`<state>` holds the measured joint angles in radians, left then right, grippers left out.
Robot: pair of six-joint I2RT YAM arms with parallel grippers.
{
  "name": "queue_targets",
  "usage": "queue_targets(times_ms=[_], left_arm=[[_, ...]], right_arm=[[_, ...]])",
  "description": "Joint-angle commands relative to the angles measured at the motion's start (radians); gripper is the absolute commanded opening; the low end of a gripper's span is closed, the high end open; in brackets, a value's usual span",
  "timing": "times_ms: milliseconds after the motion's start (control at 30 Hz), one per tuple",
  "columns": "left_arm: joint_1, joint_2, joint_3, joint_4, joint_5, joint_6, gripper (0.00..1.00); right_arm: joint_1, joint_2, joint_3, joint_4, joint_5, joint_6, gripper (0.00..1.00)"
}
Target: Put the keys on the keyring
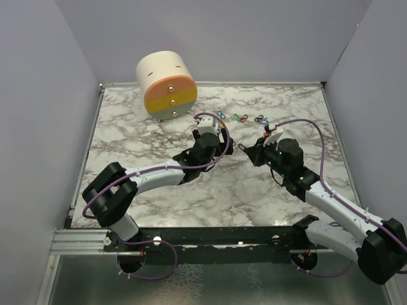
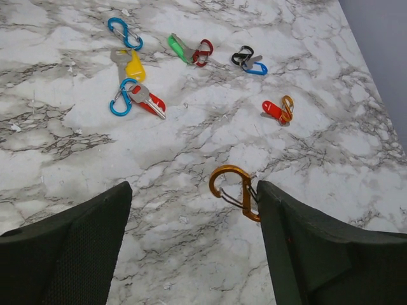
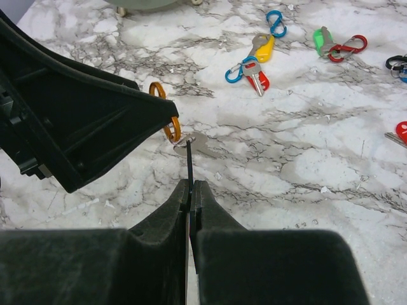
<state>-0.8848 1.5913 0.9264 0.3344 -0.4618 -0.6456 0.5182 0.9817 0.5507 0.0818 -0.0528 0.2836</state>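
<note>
Lying loose at the far side of the tabletop [image 2: 191, 146]: the keys [image 2: 151, 103], several hooked to coloured clips, well apart from both tools. Pinching the right tool [image 3: 191, 185] together on a thin dark piece [image 3: 189, 166] seen edge-on, probably the keyring, presumably presenting it steady for threading. Holding the left tool [image 2: 194, 187] spread wide, with an orange clip [image 2: 234, 190] just beside one finger. Standing closed at the rear: the drawer unit [image 1: 166, 86], contents hidden.

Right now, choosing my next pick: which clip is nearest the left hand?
The orange clip between the left hand's fingers; the others lie farther off beside keys.
</note>
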Motion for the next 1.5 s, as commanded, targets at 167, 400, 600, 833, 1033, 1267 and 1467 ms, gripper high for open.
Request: queue_targets(times_ms=[167,400,600,833,1033,1267,1467], left_arm=[[0.038,-0.008,-0.032,0.067,0.044,-0.036,0.61],[0.046,-0.018,-0.040,0.070,0.048,-0.035,0.59],[0.053,-0.043,-0.058,0.069,0.046,-0.026,0.70],[0.059,-0.090,-0.088,0.064,0.025,0.013,0.89],[0.067,-0.126,-0.111,0.055,0.004,0.019,0.99],[0.070,-0.150,-0.121,0.049,-0.003,0.025,0.99],[0.072,-0.171,-0.134,0.046,-0.021,0.027,0.99]], right_arm=[[0.003,0.000,0.002,0.010,0.042,0.003,0.01],[0.003,-0.003,0.002,0.009,0.043,0.003,0.01],[0.003,-0.001,0.002,0.007,0.041,0.003,0.01],[0.003,-0.004,0.004,0.004,0.043,0.004,0.01],[0.003,-0.005,0.003,0.003,0.043,0.004,0.01],[0.003,-0.008,0.005,0.002,0.044,0.004,0.01],[0.003,-0.001,0.006,0.001,0.064,0.011,0.01]])
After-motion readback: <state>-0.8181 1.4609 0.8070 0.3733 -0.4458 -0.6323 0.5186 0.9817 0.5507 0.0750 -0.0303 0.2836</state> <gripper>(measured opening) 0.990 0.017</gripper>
